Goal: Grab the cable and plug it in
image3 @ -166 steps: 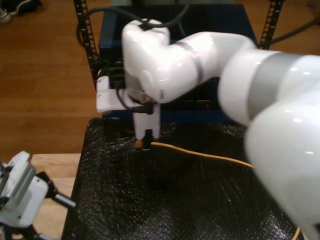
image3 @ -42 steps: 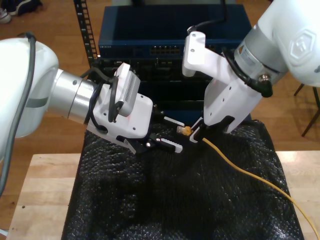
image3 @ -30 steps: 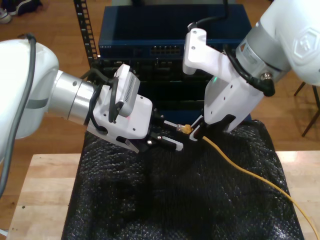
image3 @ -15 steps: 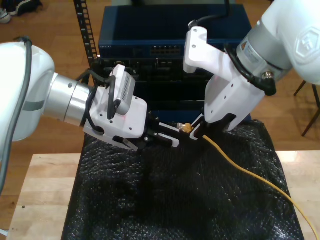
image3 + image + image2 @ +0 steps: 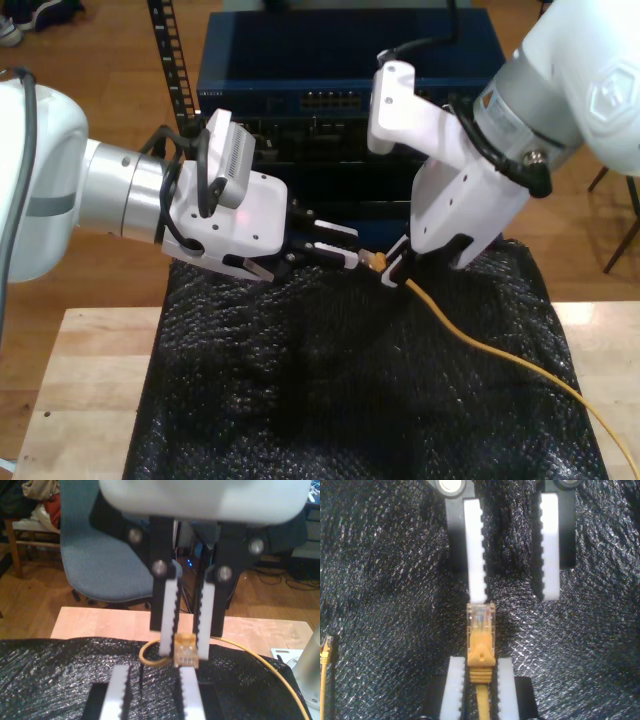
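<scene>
My second gripper (image 5: pixel 392 272), reaching in from 2 o'clock in the exterior view, is clamped on the yellow boot of the long yellow-orange network cable (image 5: pixel 480 345). This holds its small clear plastic plug (image 5: pixel 480 620) out over the black crinkled mat (image 5: pixel 300 400), probably for a handover. My first gripper (image 5: pixel 345 250), coming from 9 o'clock with jaws spread, has risen since half a second ago, and one fingertip (image 5: pixel 476 592) now meets the plug.
</scene>
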